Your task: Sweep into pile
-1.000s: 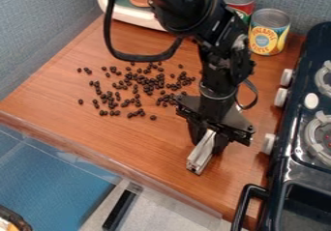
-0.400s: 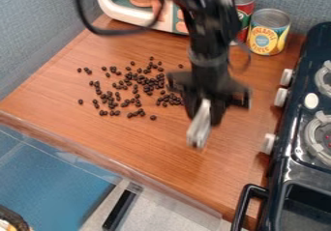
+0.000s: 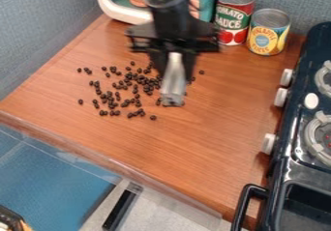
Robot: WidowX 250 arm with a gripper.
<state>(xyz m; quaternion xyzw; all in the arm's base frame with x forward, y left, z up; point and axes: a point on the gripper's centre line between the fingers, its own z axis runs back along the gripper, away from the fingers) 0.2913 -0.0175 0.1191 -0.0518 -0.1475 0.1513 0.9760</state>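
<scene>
Small, round, dark-brown beads [image 3: 147,83] lie scattered on the brown wood-grain table [image 3: 207,143]. The landmark is the black toy stove [image 3: 292,128]. The black two-finger end effector [image 3: 174,64] is closed around a pale grey bar [image 3: 173,85] over the scatter's stove-facing edge. Most beads lie beyond the bar, away from the stove; a few lie stoveward. The bar's long axis seems roughly parallel to the stove's side, so pushing away from the stove should sweep broadside, missing those few.
</scene>
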